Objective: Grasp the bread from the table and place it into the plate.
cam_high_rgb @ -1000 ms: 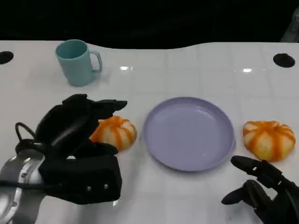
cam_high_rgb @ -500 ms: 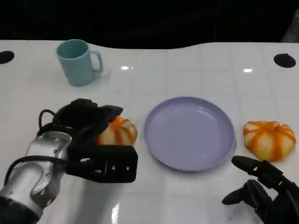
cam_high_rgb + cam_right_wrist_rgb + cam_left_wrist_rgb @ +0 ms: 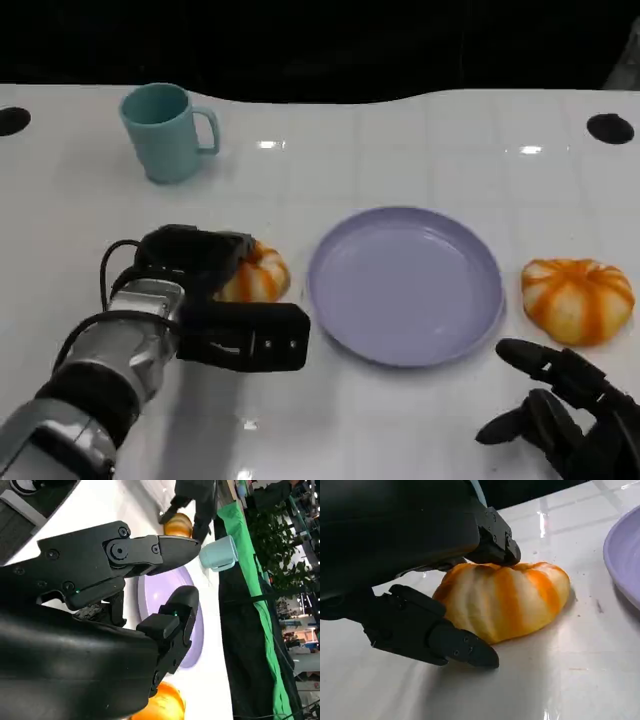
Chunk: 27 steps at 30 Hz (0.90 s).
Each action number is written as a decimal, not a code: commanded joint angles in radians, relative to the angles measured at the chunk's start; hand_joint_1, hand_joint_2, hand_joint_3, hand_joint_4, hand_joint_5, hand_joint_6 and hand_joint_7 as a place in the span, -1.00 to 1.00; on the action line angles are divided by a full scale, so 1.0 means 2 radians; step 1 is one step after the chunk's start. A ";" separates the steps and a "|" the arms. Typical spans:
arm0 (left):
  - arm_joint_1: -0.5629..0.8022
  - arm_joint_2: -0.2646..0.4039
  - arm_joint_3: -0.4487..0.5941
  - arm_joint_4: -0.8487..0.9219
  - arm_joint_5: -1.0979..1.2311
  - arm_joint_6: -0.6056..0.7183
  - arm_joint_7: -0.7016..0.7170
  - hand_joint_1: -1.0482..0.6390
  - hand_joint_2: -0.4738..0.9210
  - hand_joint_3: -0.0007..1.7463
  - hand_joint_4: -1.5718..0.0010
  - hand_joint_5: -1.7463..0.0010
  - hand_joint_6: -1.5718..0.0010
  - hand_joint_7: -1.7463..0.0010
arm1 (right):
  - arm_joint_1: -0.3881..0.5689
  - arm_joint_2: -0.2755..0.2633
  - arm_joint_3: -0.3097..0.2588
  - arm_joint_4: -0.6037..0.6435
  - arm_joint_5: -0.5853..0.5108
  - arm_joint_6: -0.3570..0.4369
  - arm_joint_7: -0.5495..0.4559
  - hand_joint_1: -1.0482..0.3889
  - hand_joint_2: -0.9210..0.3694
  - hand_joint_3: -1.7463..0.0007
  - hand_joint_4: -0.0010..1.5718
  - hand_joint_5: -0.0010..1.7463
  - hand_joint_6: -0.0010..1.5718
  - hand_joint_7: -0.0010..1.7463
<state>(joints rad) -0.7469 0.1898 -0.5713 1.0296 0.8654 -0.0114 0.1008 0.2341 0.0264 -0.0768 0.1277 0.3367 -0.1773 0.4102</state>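
Left hand (image 3: 205,290) fingers straddle the bread (image 3: 507,600), not clenched; right hand (image 3: 565,415) loose, empty; lift early and you'll roll it off.

No text, label, brand, number or sign can be read on anything in these views; every visible surface is plain and unmarked.

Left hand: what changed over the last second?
The left hand has turned and closed in on the left bread, fingers now over its top and beside it in the left wrist view; a firm grip is not clear. That bread has not moved. Plate, right bread, teal mug and right hand are unchanged.
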 commanded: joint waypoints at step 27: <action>-0.021 -0.012 0.114 -0.006 -0.178 -0.121 0.089 0.00 0.56 0.20 -0.03 -1.00 0.19 -1.00 | -0.005 -0.006 -0.008 0.007 0.000 -0.007 0.003 -0.60 -1.00 0.68 -0.10 0.32 0.07 -0.33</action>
<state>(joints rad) -0.7892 0.1570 -0.3510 1.0654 0.5214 -0.2391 0.3000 0.2260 0.0262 -0.0848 0.1370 0.3368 -0.1790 0.4147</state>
